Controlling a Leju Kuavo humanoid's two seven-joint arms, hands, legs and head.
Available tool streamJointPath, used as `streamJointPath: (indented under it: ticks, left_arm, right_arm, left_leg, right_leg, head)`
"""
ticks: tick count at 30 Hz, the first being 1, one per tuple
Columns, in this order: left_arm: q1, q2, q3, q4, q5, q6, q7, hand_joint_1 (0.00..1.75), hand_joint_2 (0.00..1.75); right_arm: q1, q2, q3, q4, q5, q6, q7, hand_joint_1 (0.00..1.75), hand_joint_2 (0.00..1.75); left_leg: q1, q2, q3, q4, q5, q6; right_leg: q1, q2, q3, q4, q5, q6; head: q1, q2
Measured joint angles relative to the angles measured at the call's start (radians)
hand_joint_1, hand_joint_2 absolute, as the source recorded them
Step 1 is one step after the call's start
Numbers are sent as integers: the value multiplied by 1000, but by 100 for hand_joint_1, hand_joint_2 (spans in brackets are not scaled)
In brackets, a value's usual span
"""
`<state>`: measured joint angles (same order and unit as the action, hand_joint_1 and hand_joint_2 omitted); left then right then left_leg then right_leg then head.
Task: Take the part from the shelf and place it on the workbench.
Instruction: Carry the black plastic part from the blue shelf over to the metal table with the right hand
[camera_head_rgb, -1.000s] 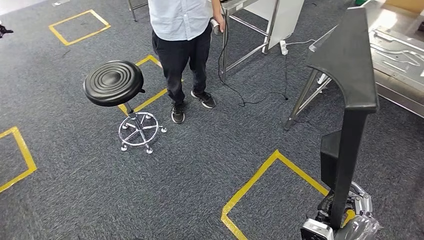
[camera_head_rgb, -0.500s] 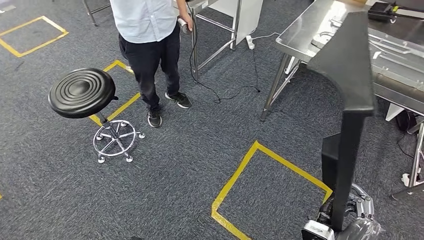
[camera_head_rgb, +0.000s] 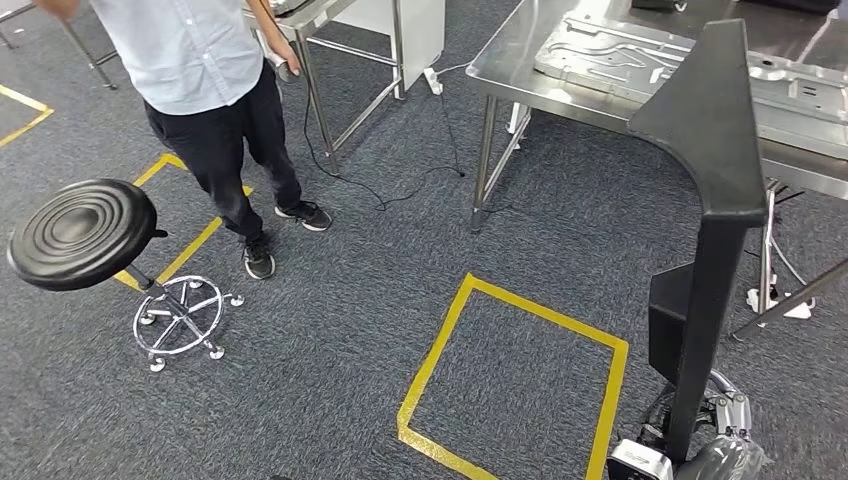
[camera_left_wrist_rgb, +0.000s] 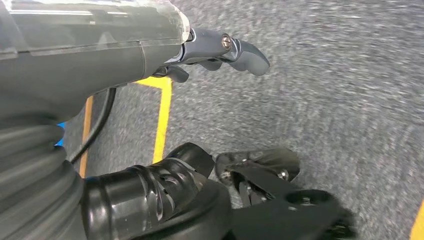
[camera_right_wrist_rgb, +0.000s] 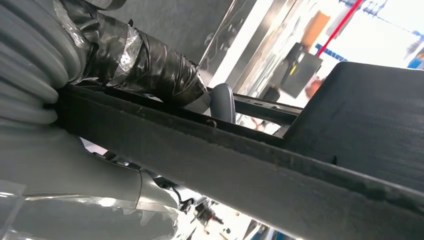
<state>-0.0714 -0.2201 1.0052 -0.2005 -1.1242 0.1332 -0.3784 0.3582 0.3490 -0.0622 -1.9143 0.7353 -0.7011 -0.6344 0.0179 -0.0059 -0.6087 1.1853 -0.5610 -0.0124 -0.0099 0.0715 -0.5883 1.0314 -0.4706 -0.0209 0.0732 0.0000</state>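
Head view: the right hand (camera_head_rgb: 700, 455) sits at the lower right edge of the frame, closed around the lower end of the part (camera_head_rgb: 705, 200), a long black piece with a narrow stem and a broad, curved upper section. The part stands upright in the hand and rises in front of the workbench (camera_head_rgb: 520, 60). In the right wrist view the right hand (camera_right_wrist_rgb: 165, 75) wraps the stem of the part (camera_right_wrist_rgb: 250, 165), with the taped fingers (camera_right_wrist_rgb: 150, 65) lying across one side of it and the grey thumb tip showing past its edge.

Left wrist view: the left hand (camera_left_wrist_rgb: 220, 50) hangs over the grey carpet (camera_left_wrist_rgb: 340, 100) with nothing in it; its fingers are bent loosely and apart from one another.

Outward from the hands, a square of yellow tape (camera_head_rgb: 500, 390) is marked on the carpet just beside the right hand. The workbench is a steel table carrying flat pressed metal panels (camera_head_rgb: 610, 50). A second steel table (camera_head_rgb: 330, 20) stands to its left, with a cable (camera_head_rgb: 400, 190) trailing on the floor between them. A person (camera_head_rgb: 200, 80) in a light shirt and dark trousers stands beside that second table. A black round stool (camera_head_rgb: 80, 232) on a chrome wheeled base stands near the person, at the left of the frame
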Motion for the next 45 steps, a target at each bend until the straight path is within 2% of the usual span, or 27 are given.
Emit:
streamJointPath:
  ticks: [1,2,3,4,5,6,7,8,10,11,12,13,14,15,17,18,19,22,23,28,31,34,45]
  left_arm:
    - [-1,1,0,0,0,-2,0,0,175]
    - [-1,1,0,0,0,-3,0,0,175]
    - [-2,2,1,0,0,-5,1,0,175]
    - [-2,3,1,0,0,-7,1,0,175]
    - [-3,3,1,0,-1,-8,1,0,175]
    - [-4,2,1,0,-1,-10,2,0,175]
    - [-4,2,1,0,-1,-11,2,0,175]
    - [-4,1,1,0,-2,-12,2,0,175]
    - [-3,1,2,0,-2,-12,2,0,175]
    - [-2,1,3,0,-3,-12,2,0,175]
    - [-1,1,4,0,-3,-13,3,0,175]
    - [-1,1,5,0,-3,-13,4,0,175]
    - [-1,1,6,0,-3,-13,4,0,175]
    - [-2,0,7,0,-4,-14,4,0,175]
    - [-3,0,8,0,-5,-14,5,0,175]
    - [-4,0,8,0,-6,-14,5,0,175]
    - [-4,0,8,0,-6,-14,5,0,175]
    - [-5,1,10,0,-8,-14,6,0,175]
    - [-5,1,10,0,-10,-14,6,0,175]
    - [-4,1,10,0,-14,-16,6,0,175]
    - [-4,1,10,0,-17,-18,4,0,175]
    - [-4,1,10,0,-19,-22,3,0,175]
    - [-4,2,11,0,-19,-28,3,0,175]
  right_arm:
    - [0,0,0,0,0,0,0,175,175]
    - [-1,0,0,0,-1,0,0,175,175]
    - [-2,0,0,0,-1,0,1,175,175]
    - [-2,0,0,0,-1,0,1,175,175]
    - [-1,0,0,0,-1,0,1,175,175]
    - [0,0,0,0,-1,0,1,175,175]
    - [1,0,0,0,-1,0,2,175,175]
    - [0,-1,0,0,-1,0,2,175,175]
    - [-2,-1,0,0,-1,0,2,175,175]
    - [-3,-1,0,1,-1,0,2,175,175]
    - [-3,-2,0,2,-1,0,2,175,175]
    - [-2,-2,0,3,-2,1,5,175,175]
    - [-2,-4,0,4,-3,1,10,175,175]
    - [-2,-5,0,6,-4,1,16,175,175]
    - [-3,-9,0,9,-3,1,25,175,175]
    - [-3,-10,0,10,-2,1,26,175,175]
    - [-3,-11,0,12,-1,1,27,175,175]
    - [-3,-12,0,15,0,1,27,175,175]
    - [-4,-13,0,15,0,1,29,175,175]
    - [-5,-17,1,18,-4,1,34,175,175]
    - [-6,-25,9,20,-24,1,51,175,175]
    - [-7,-41,29,26,-47,1,69,175,175]
    - [-11,-61,59,34,-52,1,74,175,175]
  left_leg:
    - [0,-23,26,-67,33,7]
    - [0,-44,48,-122,53,13]
    - [-2,-61,60,-156,62,17]
    - [-4,-67,65,-168,59,20]
    - [-4,-58,68,-174,61,23]
    - [-3,-46,71,-180,65,27]
    - [0,-34,75,-187,70,33]
    - [2,-22,79,-195,75,39]
    - [2,2,81,-201,78,47]
    - [1,13,80,-200,77,49]
    - [1,23,80,-199,76,48]
    - [2,32,81,-198,74,46]
    - [2,38,82,-197,72,43]
    - [3,43,84,-195,69,39]
    - [2,48,86,-189,62,28]
    - [0,49,86,-186,59,22]
    - [-2,49,85,-183,54,21]
    - [-3,48,86,-183,52,39]
    - [-2,48,87,-185,54,42]
    - [1,48,91,-195,58,25]
    - [3,48,92,-198,59,12]
    - [3,48,92,-198,59,5]
    - [-3,48,91,-194,57,3]
  right_leg:
    - [1,12,0,1,0,1]
    - [1,24,-2,2,0,4]
    - [0,35,-5,3,1,9]
    - [-2,45,-8,3,3,16]
    - [-4,56,-10,1,6,23]
    - [-5,57,-11,1,6,29]
    - [-4,41,-14,7,1,35]
    - [-2,15,-25,30,-15,40]
    - [-4,-43,-73,131,-75,51]
    - [-7,-55,-104,195,-105,57]
    - [-10,-61,-126,242,-120,62]
    - [-14,-64,-132,257,-117,66]
    - [-18,-66,-117,232,-95,69]
    - [-21,-71,-85,176,-63,71]
    - [-21,-81,-17,49,-19,66]
    - [-19,-84,2,13,-10,60]
    - [-17,-85,9,-3,-10,54]
    - [-16,-82,10,-5,-9,44]
    - [-14,-82,11,-5,-10,42]
    - [-10,-82,11,-3,-13,32]
    - [-9,-82,11,-2,-14,31]
    - [-9,-82,11,-2,-14,31]
    - [-11,-82,12,-2,-13,32]
  head:
    - [0,0]
    - [0,0]
    - [1,0]
    - [1,0]
    - [0,0]
    - [0,0]
    - [1,0]
    - [3,0]
    - [7,0]
    - [8,0]
    - [8,0]
    - [8,0]
    - [8,0]
    - [8,0]
    - [7,0]
    - [7,0]
    - [7,0]
    - [6,0]
    - [6,0]
    - [6,0]
    - [6,0]
    - [6,0]
    - [6,0]
